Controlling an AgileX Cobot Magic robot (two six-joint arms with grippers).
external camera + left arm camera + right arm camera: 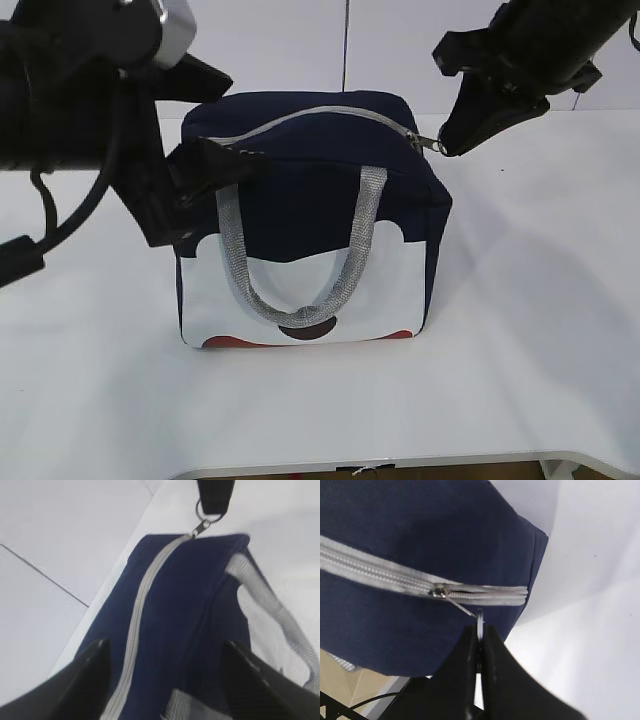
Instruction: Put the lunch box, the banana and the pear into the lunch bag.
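Left gripper (205, 120): jaws spread wide, straddling the left end of the lunch bag (310, 190). Lunch bag: upright at table (540, 340) centre, zipper (300, 120) closed (grey handle (300, 270) hanging in front). Right gripper (480, 630): jaws pinched on the ring pull (479, 622) at the bag's right end.

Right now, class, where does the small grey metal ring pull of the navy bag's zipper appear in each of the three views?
Exterior view: the grey metal ring pull is at the bag's upper right corner, at the right gripper tip.
Left wrist view: ring pull top centre, beyond the bag's far end.
Right wrist view: ring pull centre, pinched in the gripper.
Shared landmark: the grey zipper track.
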